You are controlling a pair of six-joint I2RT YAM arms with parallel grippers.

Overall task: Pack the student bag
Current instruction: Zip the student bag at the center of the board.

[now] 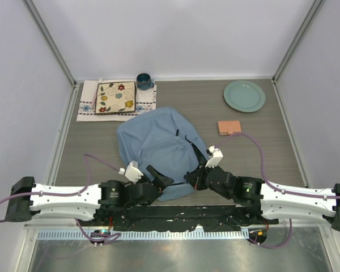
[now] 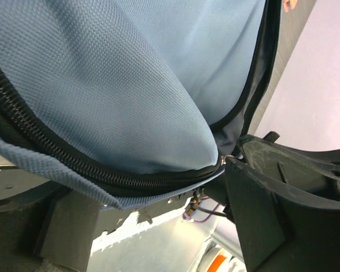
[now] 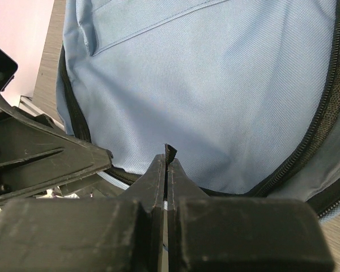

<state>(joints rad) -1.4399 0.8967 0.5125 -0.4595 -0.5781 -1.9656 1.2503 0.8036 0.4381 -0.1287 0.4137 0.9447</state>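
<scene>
Lying mid-table, the student bag (image 1: 153,147) ran roughly 12-to-6, zippered end toward 6 o'clock; we saw the right gripper (image 3: 166,165) pinched tight on its black tab (image 3: 170,151), the left gripper (image 1: 164,181) spread wide at its near edge.

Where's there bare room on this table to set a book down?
Bare tabletop: left of the backpack, nearer than the towel; between the mug and the plate; and right of the backpack, nearer than the small pink object. Crowded: the near edge, where the left gripper and right gripper meet the backpack.
</scene>
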